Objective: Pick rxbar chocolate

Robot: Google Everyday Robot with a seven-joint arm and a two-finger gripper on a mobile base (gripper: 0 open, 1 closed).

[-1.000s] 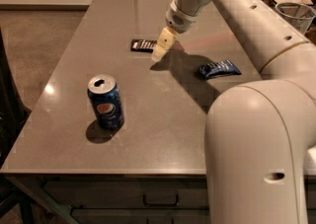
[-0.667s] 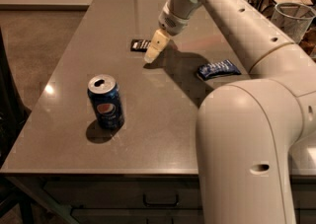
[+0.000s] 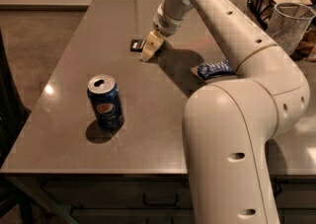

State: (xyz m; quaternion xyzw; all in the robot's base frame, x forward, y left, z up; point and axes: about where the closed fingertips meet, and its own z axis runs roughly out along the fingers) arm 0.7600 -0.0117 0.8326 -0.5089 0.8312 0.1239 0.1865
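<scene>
My jaws sit low over the far middle of the worktop, at the right end of the black chocolate bar. The bar lies flat just left of them as seen, long axis left-right, partly hidden. Can't tell how open the jaws are, or contact. One black bar, one blue-wrapped bar, one soda can

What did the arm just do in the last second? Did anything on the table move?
The tool moved left across the table, toward the rxbar chocolate, and now covers that bar's right end. The bar lies flat where it was; no lift shows. The soda can and the blue-wrapped bar have not moved.
</scene>
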